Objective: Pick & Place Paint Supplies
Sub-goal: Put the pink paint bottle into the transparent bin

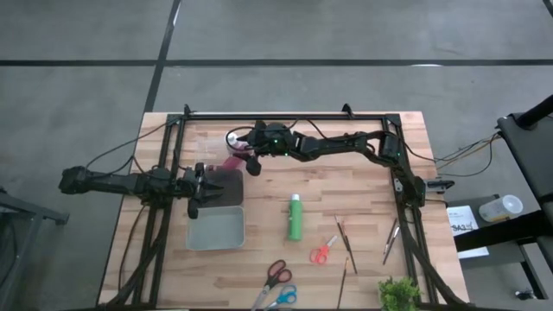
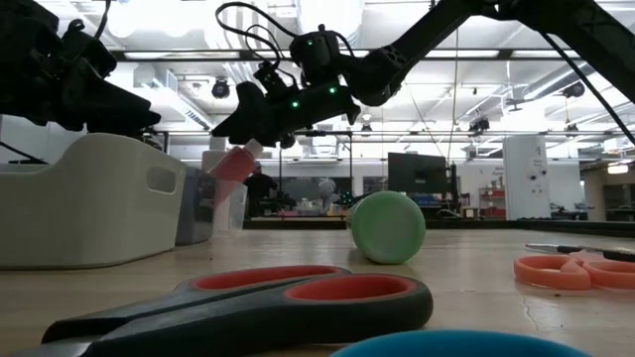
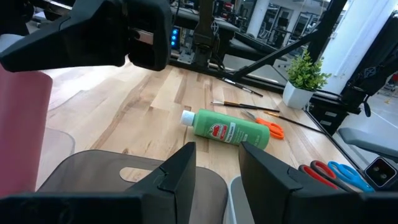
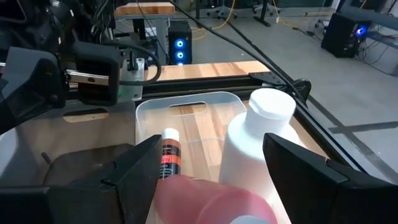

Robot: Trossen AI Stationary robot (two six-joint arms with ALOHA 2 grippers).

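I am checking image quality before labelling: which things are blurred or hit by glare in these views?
Low view: the scissors nearest the lens are soft, ceiling lights glare brightly behind the arms. Right wrist view: the red bottle between the fingers is blurred. High view: evenly lit, the green bottle clear.

Clear bin crowded: white bottle; left hand beside.

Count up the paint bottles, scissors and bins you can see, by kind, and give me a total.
Paint bottles: 3 (green bottle, red bottle, white bottle)
Scissors: 3 (orange scissors, red scissors, blue scissors)
Bins: 3 (clear bin, dark bin, white bin)
Total: 9
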